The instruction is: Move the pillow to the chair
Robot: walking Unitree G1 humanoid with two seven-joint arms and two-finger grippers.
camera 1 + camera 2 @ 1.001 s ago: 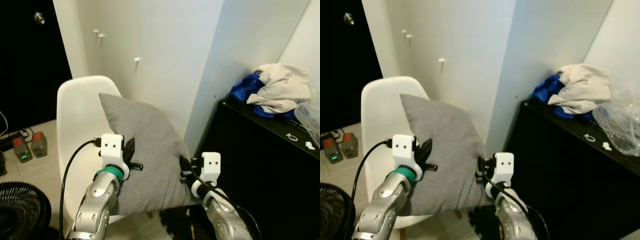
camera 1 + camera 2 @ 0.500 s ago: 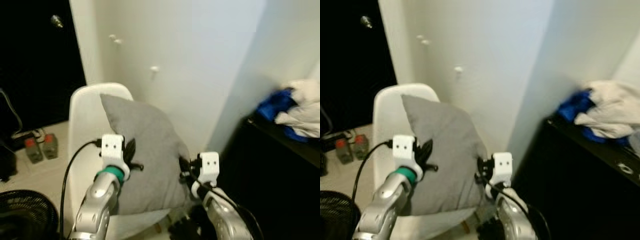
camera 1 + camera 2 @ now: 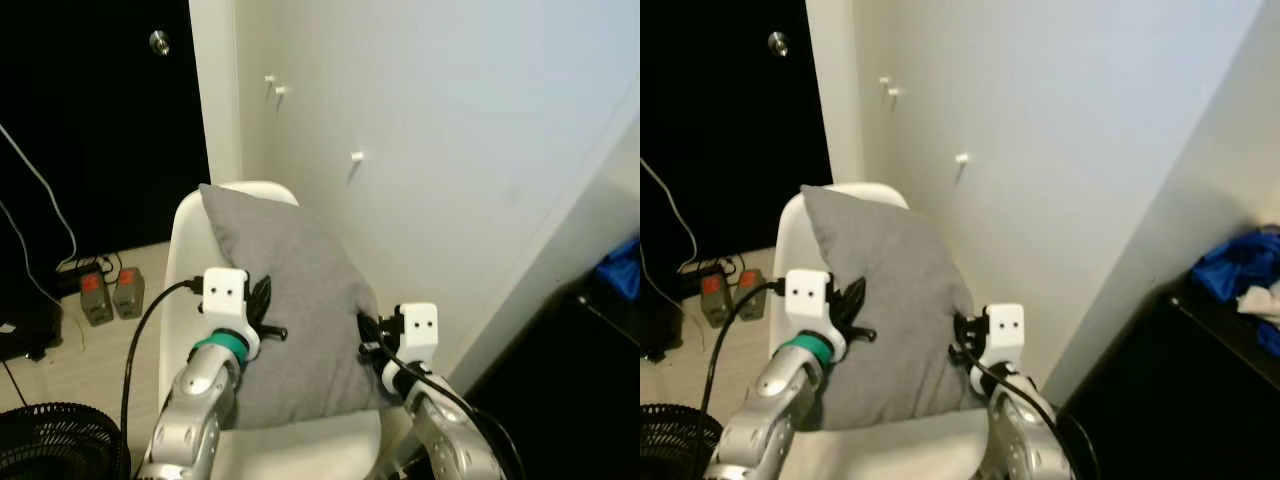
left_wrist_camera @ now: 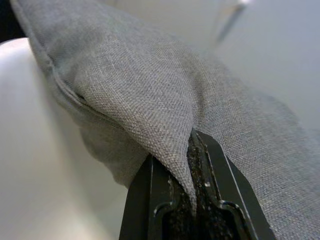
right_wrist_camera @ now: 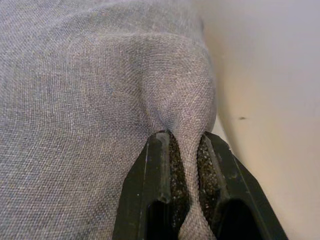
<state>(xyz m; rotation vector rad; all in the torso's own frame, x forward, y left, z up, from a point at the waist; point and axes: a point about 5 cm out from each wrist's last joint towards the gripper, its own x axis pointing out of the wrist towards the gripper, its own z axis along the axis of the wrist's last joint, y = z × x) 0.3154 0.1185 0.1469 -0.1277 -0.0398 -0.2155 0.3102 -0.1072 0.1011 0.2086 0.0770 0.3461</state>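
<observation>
Head cams look down; wrist cams close on pillow (image 4: 150,100).

Two silver arms raised forward, left gripper (image 4: 186,165) pinched on pillow (image 3: 300,300) edge, right gripper (image 5: 186,165) clamped on its opposite side

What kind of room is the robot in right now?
Probably a room in a home: a white chair holding a grey pillow, wall hooks, and a pile of clothes on a dark cabinet.
</observation>
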